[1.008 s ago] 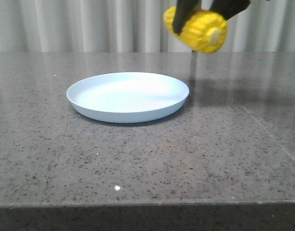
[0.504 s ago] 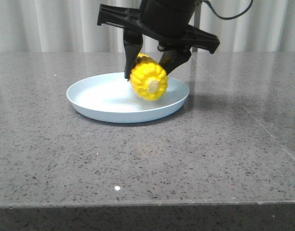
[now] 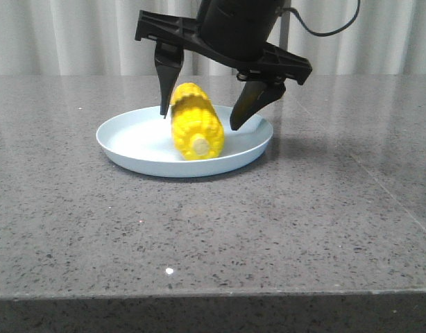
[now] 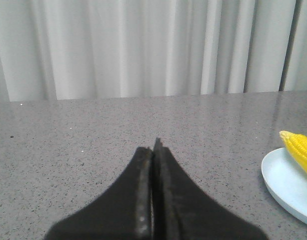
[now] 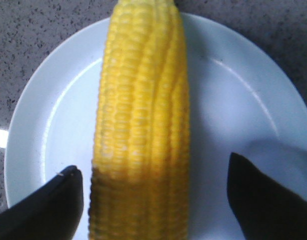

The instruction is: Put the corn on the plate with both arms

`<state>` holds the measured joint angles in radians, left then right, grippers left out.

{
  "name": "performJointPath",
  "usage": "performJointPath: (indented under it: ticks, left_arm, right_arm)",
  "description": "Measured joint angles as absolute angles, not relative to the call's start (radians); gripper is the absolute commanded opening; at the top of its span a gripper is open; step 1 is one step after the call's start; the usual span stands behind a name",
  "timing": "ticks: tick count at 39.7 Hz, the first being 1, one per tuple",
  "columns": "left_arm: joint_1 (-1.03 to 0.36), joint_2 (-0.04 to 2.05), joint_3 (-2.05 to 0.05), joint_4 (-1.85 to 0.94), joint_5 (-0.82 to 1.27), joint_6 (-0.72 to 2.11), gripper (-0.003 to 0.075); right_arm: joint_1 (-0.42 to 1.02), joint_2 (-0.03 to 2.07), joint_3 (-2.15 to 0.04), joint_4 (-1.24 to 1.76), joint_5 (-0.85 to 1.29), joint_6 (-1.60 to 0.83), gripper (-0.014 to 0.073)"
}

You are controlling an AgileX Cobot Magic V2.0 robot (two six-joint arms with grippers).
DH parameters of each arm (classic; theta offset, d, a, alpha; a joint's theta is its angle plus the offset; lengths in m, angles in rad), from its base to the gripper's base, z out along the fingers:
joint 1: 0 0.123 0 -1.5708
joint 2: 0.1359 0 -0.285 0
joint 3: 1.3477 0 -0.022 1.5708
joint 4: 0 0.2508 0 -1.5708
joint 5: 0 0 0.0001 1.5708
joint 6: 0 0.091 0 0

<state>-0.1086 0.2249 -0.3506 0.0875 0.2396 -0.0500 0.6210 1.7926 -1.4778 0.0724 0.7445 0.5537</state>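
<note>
The right gripper (image 3: 199, 120), jaws spread, straddles the bright yellow ribbed corn cob (image 3: 196, 130) lying on the shallow pale-blue round plate (image 3: 130, 142), so placing looks done and lifting straight clear comes next.

Glossy plastic-looking corn (image 3: 196, 130), smooth matt plate (image 3: 130, 142), polished speckled stone table (image 3: 213, 229).

A: What surface fills the scene?

B: A dark grey speckled stone table (image 3: 199, 229), polished enough to carry soft reflections. A thin seam line (image 3: 352, 156) runs diagonally across its right side, and a small bright white speck (image 3: 169, 270) sits near its front edge.

A: And behind it?

B: A pale grey-white curtain (image 3: 81, 35) hangs in vertical folds across the whole background. The left wrist view shows the same curtain (image 4: 118, 50) meeting the table's (image 4: 68, 150) far edge.
</note>
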Motion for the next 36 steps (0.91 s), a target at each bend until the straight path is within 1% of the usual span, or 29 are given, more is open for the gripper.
performJointPath:
  ticks: [2,5,9,11,15,17,19,28,36]
  left_arm:
    - [-0.109,0.225,-0.351,0.087,0.240,-0.050,-0.0020]
    - [-0.109,0.225,-0.351,0.087,0.240,-0.050,-0.0020]
    - [-0.109,0.225,-0.351,0.087,0.240,-0.050,-0.0020]
    - [-0.109,0.225,-0.351,0.087,0.240,-0.050,-0.0020]
    - [-0.109,0.225,-0.351,0.087,0.240,-0.050,-0.0020]
    - [-0.109,0.225,-0.351,0.087,0.240,-0.050,-0.0020]
    - [-0.109,0.225,-0.351,0.087,0.240,-0.050,-0.0020]
    - [-0.109,0.225,-0.351,0.087,0.240,-0.050,-0.0020]
    - [-0.109,0.225,-0.351,0.087,0.240,-0.050,-0.0020]
  right_arm:
    - [0.616,1.785,-1.486,0.072,0.749,0.554,0.0597]
    - [0.596,1.762,-1.498,0.075,0.756,0.542,0.0547]
    - [0.550,1.719,-1.515,0.084,0.772,0.498,0.0448]
    - [0.527,1.697,-1.519,0.091,0.782,0.474,0.0413]
    - [0.466,1.662,-1.521,0.113,0.810,0.422,0.0374]
    - [0.428,1.648,-1.521,0.119,0.829,0.392,0.0337]
    - [0.394,1.641,-1.521,0.133,0.849,0.362,0.0281]
    - [0.238,1.613,-1.521,0.143,0.953,0.270,-0.0069]
    - [0.133,1.561,-1.497,0.143,0.972,0.187,-0.0063]
